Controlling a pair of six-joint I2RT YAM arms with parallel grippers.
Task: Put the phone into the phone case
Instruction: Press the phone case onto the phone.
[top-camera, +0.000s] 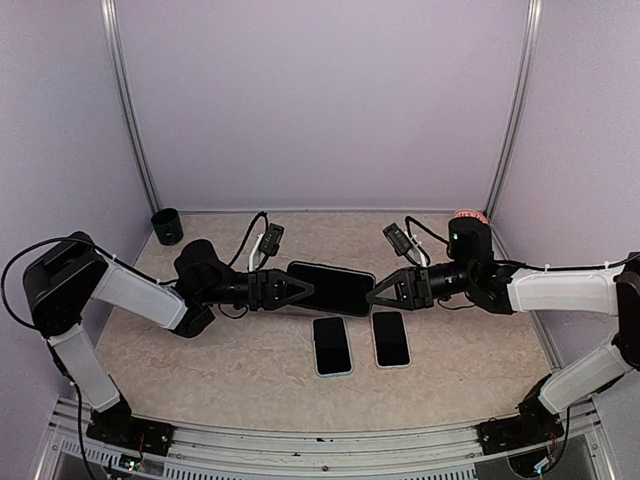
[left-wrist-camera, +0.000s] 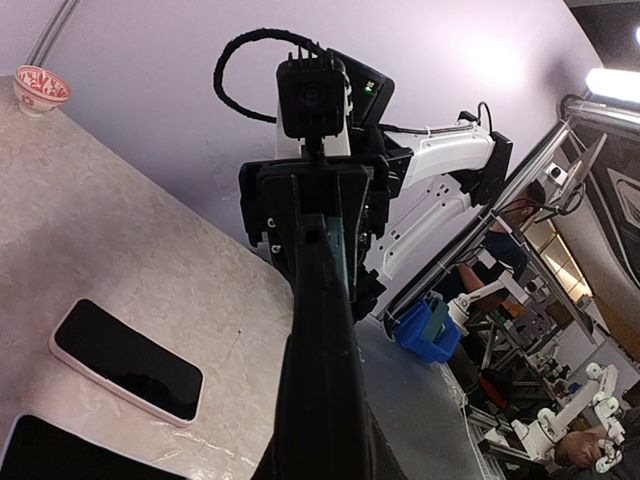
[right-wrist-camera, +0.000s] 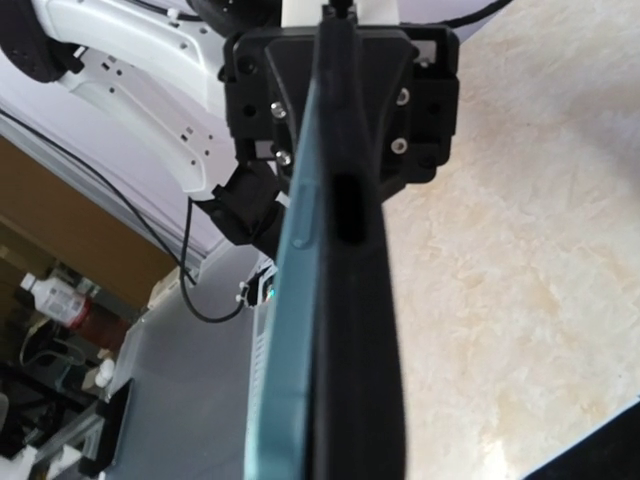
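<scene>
Teal-edged phone (top-camera: 330, 287) is held level above the tabletop (top-camera: 250, 370), between both arms. Left claw (top-camera: 305, 290) is clamped on its left end. Right claw (top-camera: 375, 294) meets its right end; grip cannot be confirmed. A blue-rimmed handset (top-camera: 332, 345) and a white-rimmed handset (top-camera: 391, 339) lie flat below.

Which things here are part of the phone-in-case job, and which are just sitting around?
In the job: teal-edged phone and teal case, held together between the arms; left gripper, clamped on one end; right gripper, at the other end.
Lying about: blue-rimmed phone and white-rimmed phone, both lying flat; black cup; red-patterned bowl.
</scene>
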